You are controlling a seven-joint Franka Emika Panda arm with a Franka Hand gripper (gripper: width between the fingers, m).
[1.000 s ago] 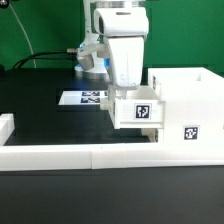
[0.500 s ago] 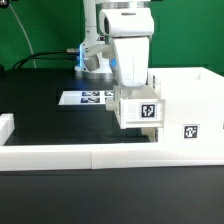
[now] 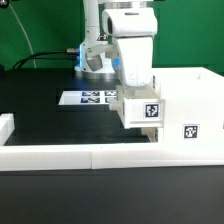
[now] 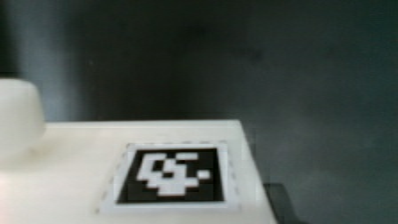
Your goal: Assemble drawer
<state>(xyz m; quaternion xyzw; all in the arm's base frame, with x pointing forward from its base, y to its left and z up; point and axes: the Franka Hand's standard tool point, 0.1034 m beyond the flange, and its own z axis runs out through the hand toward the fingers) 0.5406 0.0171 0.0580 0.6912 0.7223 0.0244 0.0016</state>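
My gripper hangs from the white arm and is shut on a small white tray with a black-and-white tag on its face. It holds the tray partly slid into the exterior view's left side of the large white open shell. The fingers are mostly hidden behind the tray. In the wrist view the tray fills the near part with its tag. A rounded white knob shows at the edge. The second small tray shows beneath the first.
A long low white border wall runs along the front, with a short end piece at the exterior view's left. The marker board lies flat on the black table behind the gripper. A green backdrop and cables stand behind.
The gripper with the small tray has moved slightly toward the exterior view's right, farther into the shell's side.
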